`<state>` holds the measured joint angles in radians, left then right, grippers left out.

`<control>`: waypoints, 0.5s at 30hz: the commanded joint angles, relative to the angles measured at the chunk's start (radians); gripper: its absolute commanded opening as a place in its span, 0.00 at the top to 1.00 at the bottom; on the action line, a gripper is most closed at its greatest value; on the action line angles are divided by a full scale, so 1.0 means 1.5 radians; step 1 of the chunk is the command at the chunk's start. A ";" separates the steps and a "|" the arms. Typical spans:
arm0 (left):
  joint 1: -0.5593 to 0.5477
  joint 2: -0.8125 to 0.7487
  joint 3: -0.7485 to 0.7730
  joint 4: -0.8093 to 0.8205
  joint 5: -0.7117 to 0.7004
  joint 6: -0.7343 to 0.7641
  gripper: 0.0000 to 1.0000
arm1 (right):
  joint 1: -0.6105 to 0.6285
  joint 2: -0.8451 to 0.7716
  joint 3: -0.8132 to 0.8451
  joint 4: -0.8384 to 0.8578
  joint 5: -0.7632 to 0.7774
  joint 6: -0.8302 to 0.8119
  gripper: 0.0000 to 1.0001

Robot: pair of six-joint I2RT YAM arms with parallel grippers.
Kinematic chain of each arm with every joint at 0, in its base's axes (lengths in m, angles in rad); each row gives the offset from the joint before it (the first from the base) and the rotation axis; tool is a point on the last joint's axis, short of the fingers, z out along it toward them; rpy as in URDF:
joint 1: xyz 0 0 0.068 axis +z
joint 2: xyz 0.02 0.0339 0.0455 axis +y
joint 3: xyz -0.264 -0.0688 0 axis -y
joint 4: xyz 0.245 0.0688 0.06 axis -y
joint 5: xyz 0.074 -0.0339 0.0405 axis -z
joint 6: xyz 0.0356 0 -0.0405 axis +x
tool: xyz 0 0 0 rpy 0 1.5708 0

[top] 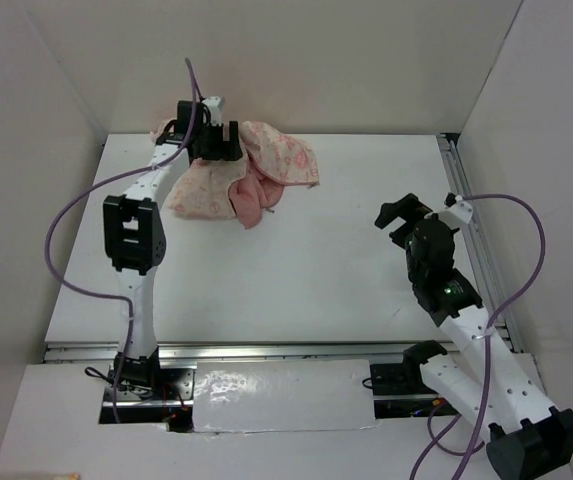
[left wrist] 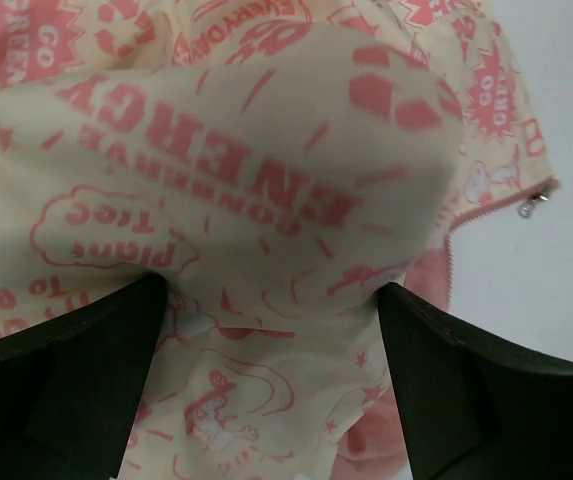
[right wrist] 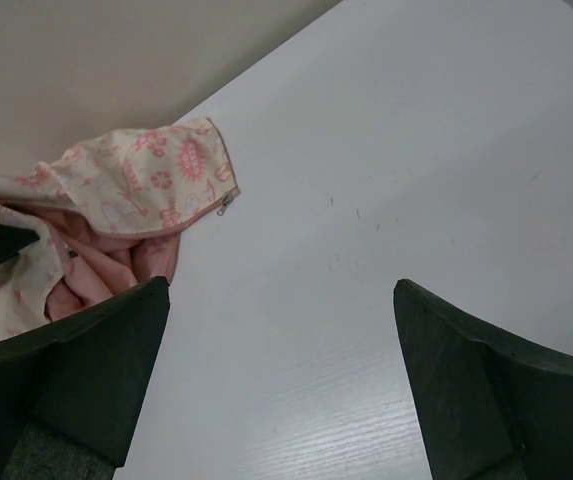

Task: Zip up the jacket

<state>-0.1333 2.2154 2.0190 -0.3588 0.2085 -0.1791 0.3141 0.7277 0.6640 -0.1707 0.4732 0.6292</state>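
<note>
A small, soft cream-pink jacket [top: 266, 175] printed with pink words and pictures lies in a crumpled heap at the far left of the flat white table [top: 316, 270]. It is unzipped, its plain salmon-pink lining [top: 254, 205] spilling out along the near right edge of the heap. The black two-finger left gripper [top: 216, 146] hangs directly over the left part of the heap with its jaws spread wide. In the left wrist view a rounded fold of printed cloth bulges up between the two dark fingers [left wrist: 66, 390], so the tool straddles the fabric without pinching it, and whether the pads touch the cloth cannot be told. This looks like a stance for taking hold of the jacket and spreading it out, since the front edges are too bunched for the zipper to run. The small metal zipper pull [left wrist: 534, 204] sits at the right edge of the heap on a pink toothed strip, lying just off the cloth against the bare table; the right wrist view shows it at the near corner of a printed flap. The black right gripper [top: 396, 213] hovers well apart over bare table on the right, jaws fully spread and holding nothing, probably waiting to pin or pull the zipper side once the garment is laid flat.
</note>
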 commanded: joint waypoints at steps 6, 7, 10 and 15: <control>-0.016 0.108 0.091 -0.003 0.050 0.025 0.99 | -0.004 0.069 0.031 0.032 0.014 -0.016 0.00; -0.017 0.101 0.085 0.000 0.043 0.012 1.00 | -0.005 0.072 0.032 0.031 0.015 -0.016 0.00; -0.024 0.025 0.029 0.027 0.052 0.003 1.00 | -0.004 0.076 0.033 0.031 0.011 -0.015 0.00; -0.063 -0.231 -0.124 0.092 0.140 0.025 1.00 | 0.000 0.061 0.032 0.033 -0.007 -0.016 0.00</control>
<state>-0.1730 2.1471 1.8637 -0.3412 0.2863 -0.1604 0.3134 0.8413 0.6689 -0.1570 0.4706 0.6189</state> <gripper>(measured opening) 0.047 0.995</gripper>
